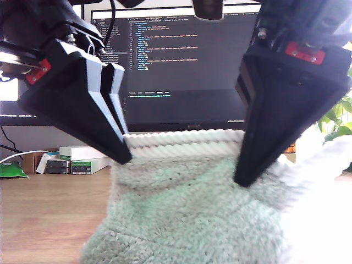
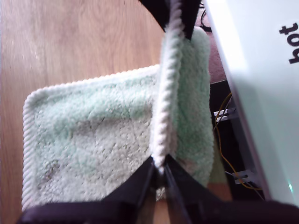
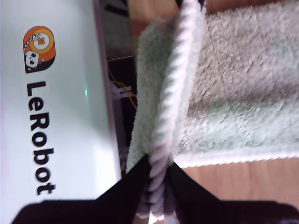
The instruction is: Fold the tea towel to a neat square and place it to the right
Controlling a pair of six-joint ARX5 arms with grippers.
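The tea towel [image 1: 181, 209] is pale mint-green and fluffy, with a whitish rope-like hem [image 1: 181, 140]. Two black grippers hold that hem up off the wooden table, one at the exterior view's left [image 1: 124, 157] and one at its right [image 1: 242, 179]; which arm is which I cannot tell there. In the first wrist view my first gripper [image 2: 160, 168] is shut on the hem [image 2: 166, 93], with the other gripper's fingers [image 2: 156, 11] at the hem's far end. My second gripper [image 3: 160, 161] is likewise shut on the hem [image 3: 173, 84]. Most of the towel [image 2: 93, 140] lies on the table.
A dark monitor [image 1: 181, 60] with code stands behind the arms. Small boxes [image 1: 77, 159] sit on the wooden table [image 1: 44, 220] at the exterior view's left, and green leaves [image 1: 341, 121] at its right. A white box marked LeRobot [image 3: 46, 107], with cables beneath it, stands close beside the lifted hem.
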